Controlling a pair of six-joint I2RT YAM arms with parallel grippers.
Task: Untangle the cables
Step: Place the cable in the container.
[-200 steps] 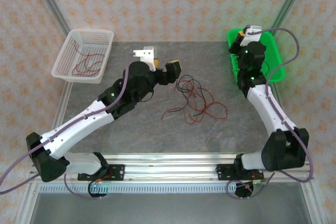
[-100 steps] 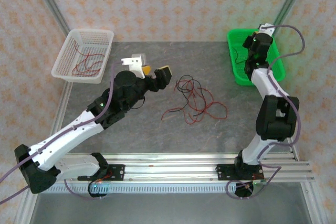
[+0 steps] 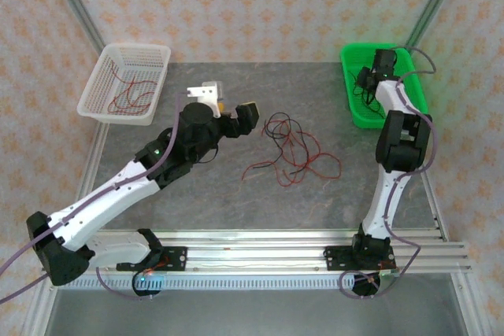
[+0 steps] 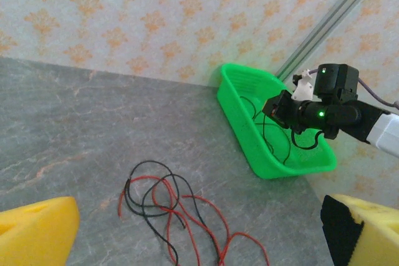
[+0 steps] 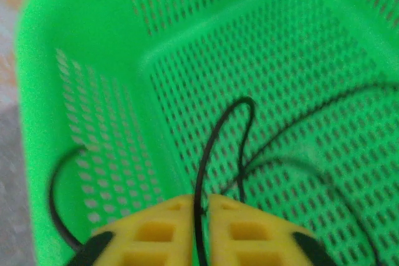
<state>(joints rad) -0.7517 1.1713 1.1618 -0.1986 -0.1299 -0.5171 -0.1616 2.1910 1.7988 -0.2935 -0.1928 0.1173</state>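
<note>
A tangle of thin red and black cables lies on the grey table, right of centre. My left gripper hovers open just left of the tangle with nothing between its yellow pads. From the left wrist, the same tangle lies ahead between my spread fingers. My right gripper is down inside the green basket. In the right wrist view its yellow fingers are shut on a black cable, which loops over the basket's mesh floor.
A white basket at the back left holds several red cables. Metal frame posts stand at both back corners. The right arm folds high beside the green basket. Bare table lies in front of the tangle.
My right gripper has dropped from above the green basket's far end into it, the arm folding upright. The left gripper shifted slightly and stays open beside the tangle.
</note>
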